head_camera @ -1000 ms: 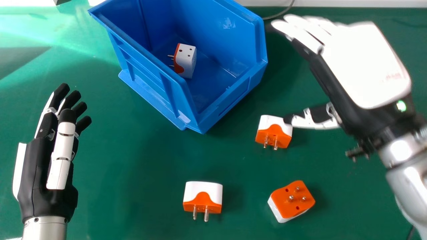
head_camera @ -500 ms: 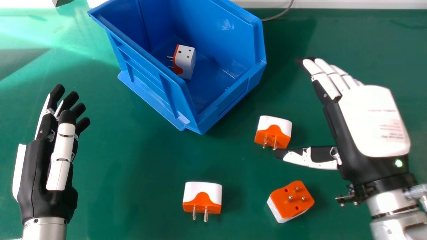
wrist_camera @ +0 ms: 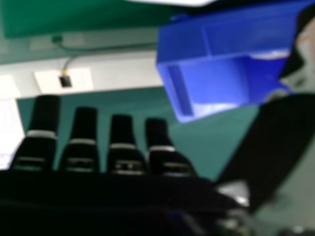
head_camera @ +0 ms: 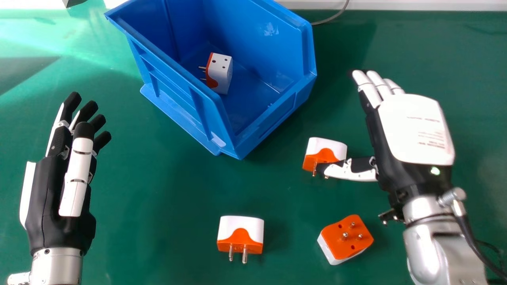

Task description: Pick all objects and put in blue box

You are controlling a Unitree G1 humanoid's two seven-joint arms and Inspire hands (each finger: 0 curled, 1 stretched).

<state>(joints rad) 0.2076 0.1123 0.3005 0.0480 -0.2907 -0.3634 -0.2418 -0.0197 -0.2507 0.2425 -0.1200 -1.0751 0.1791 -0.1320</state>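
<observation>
Head view has the right hand (head_camera: 416, 130) wide, its thumb overlapping 1 adapter (head_camera: 326, 145), the blue box (head_camera: 273, 124) beyond that thumb, leftward, and the left hand (head_camera: 45, 202) relaxed, well apart.

A broad lane of green table (head_camera: 158, 190) runs between the left hand (head_camera: 63, 178) and the blue box (head_camera: 269, 118), reaching down to the lower middle plug (head_camera: 240, 231). A narrower gap separates that plug from the lower right plug (head_camera: 345, 238). Near the box's closest corner, the upper plug (head_camera: 326, 145) stands as an obstacle, with the right hand (head_camera: 416, 126) to its right and the thumb across part of its face. The box's walls bar a low approach beneath its open top; the inside plug (head_camera: 220, 73) occupies part of the floor, with room to its right.
</observation>
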